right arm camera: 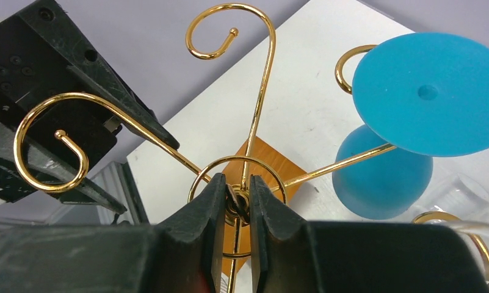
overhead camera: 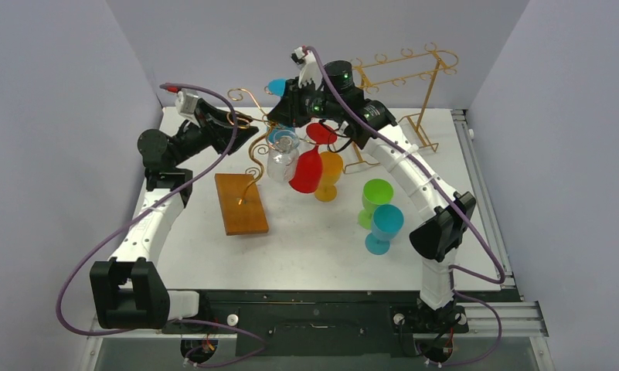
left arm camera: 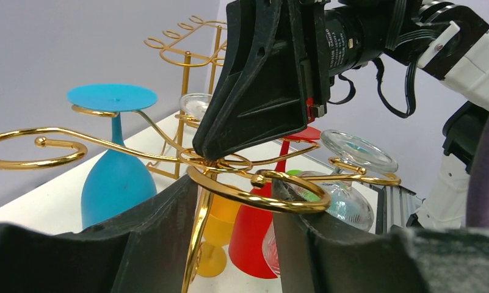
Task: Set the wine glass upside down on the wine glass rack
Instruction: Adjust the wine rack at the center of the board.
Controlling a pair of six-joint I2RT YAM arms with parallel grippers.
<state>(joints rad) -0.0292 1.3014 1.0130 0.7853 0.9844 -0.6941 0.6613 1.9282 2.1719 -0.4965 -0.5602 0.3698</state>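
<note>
White desk (overhead camera: 321,247) and pale lilac walls close the scene. Left of centre stands the wine glass rack (overhead camera: 241,202), its wooden base flat on the desk. A blue glass (right arm camera: 385,177), a clear glass (overhead camera: 281,164) and a red glass hang bowl-down from its curled arms; an orange glass stands upright on the desk.

Our right hand (right arm camera: 234,196) is pinched narrow on the hub atop the stem. Our left hand (left arm camera: 234,190) stands parted around the stem and one gold loop; we cannot tell whether it touches them.

Right of centre, a green wine glass (overhead camera: 375,199) and a turquoise wine glass (overhead camera: 385,228) stand upright, close together. We judge them light, stiff, smooth and easily toppled. We would take one by the stem just under the bowl. The wire rack looks springy and tippy, so steadying it seems wise.
</note>
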